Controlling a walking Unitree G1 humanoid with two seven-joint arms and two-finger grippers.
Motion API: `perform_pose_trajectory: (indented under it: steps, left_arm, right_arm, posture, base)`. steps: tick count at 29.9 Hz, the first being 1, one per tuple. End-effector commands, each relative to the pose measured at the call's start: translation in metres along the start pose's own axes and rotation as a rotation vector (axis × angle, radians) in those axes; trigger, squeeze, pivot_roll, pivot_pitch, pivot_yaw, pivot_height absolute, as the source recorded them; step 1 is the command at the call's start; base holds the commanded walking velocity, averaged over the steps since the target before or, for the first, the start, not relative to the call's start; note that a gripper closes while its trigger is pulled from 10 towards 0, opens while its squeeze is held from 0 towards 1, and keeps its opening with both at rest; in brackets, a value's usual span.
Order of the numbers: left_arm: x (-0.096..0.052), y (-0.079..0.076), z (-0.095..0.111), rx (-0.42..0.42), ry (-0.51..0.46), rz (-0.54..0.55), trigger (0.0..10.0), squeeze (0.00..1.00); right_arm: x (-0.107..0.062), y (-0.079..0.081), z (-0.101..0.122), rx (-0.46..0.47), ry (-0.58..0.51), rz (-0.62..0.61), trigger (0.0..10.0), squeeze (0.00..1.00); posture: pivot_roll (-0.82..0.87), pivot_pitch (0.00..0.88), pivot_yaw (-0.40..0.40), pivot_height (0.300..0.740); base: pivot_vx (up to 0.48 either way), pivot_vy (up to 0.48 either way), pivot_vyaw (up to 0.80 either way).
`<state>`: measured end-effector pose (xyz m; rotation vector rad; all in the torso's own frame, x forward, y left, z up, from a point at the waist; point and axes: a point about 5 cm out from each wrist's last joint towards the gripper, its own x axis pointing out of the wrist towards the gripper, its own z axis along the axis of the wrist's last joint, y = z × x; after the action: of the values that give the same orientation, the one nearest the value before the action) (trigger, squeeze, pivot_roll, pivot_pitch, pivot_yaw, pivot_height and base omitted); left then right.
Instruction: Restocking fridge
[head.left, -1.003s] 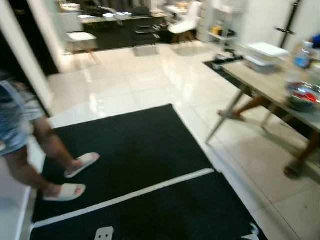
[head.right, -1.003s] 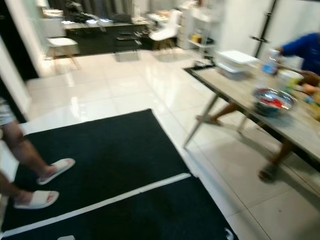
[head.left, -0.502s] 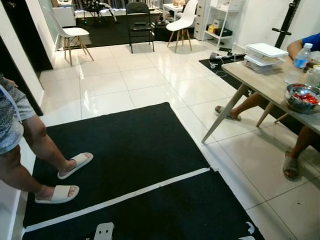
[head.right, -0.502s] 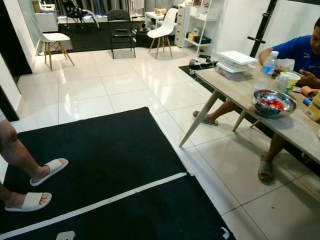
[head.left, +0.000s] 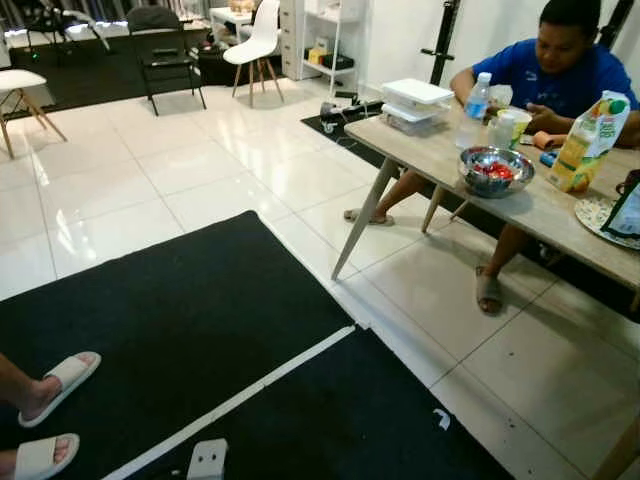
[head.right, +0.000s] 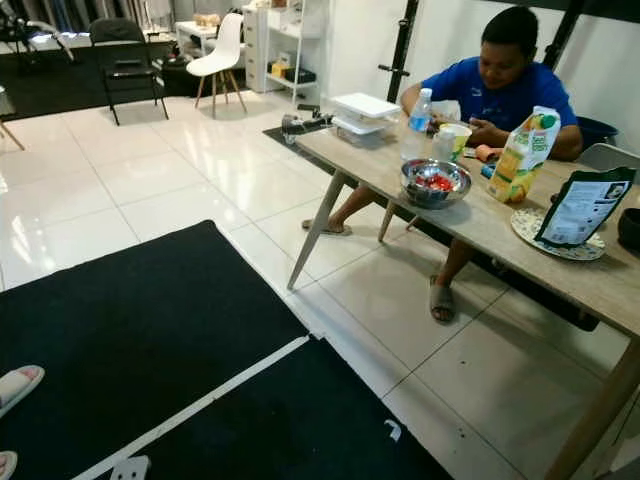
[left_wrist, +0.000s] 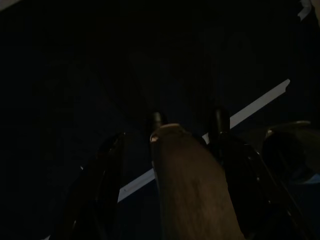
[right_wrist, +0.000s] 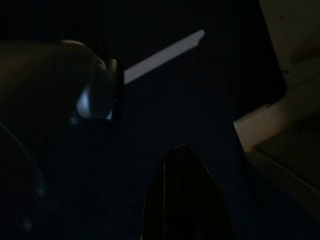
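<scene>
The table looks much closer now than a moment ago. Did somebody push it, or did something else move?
Nobody pushed it. The whole picture slid, so the robot's head camera turned to its right. Now the table shows more: the metal bowl, the juice carton and the seated person in blue. The standing person's white slippers have slipped to the left edge. The black mat lies as before, and the left end effector holds a long brownish object over it; the right one is empty.

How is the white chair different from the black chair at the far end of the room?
The white chair has a moulded shell seat on slanted light legs; the black chair has a dark frame with straight legs. The white chair is turned partly sideways; the black chair faces the camera. Both stand unoccupied on the white tiled floor.
</scene>
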<state>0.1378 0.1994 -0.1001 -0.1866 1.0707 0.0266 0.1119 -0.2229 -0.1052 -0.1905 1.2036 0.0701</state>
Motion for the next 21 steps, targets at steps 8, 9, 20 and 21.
perform_pose_trajectory:
  steps: [8, 9, 20, 21]
  left_arm:
    - [-0.0005, 0.0021, 0.0012, 0.024, -0.004, -0.002, 10.0, 0.0]
    - [-0.0004, 0.0018, 0.0014, 0.026, -0.004, -0.003, 10.0, 0.0]
    - [-0.0001, -0.0002, 0.001, 0.031, -0.003, -0.013, 10.0, 0.0]
    - [-0.0001, -0.0002, 0.001, 0.031, -0.003, -0.013, 10.0, 0.0]
  right_arm:
    - [0.0006, 0.0009, 0.0045, -0.01, -0.017, -0.004, 10.0, 0.0]
    - [0.0006, 0.0009, 0.0045, -0.011, -0.017, -0.005, 10.0, 0.0]
    - [0.0004, -0.0008, 0.0052, -0.007, -0.019, -0.009, 10.0, 0.0]
    - [0.0004, -0.0008, 0.0052, -0.007, -0.019, -0.009, 10.0, 0.0]
  posture:
    - [-0.02, 0.0, -0.013, 0.74]
    - [-0.02, 0.0, -0.015, 0.74]
    - [-0.03, 0.001, -0.02, 0.74]
    - [-0.03, 0.001, -0.02, 0.74]
  base:
    - [0.201, 0.0, 0.0]
    - [0.341, 0.0, 0.0]
    - [0.375, 0.0, 0.0]
    - [0.382, 0.0, 0.0]
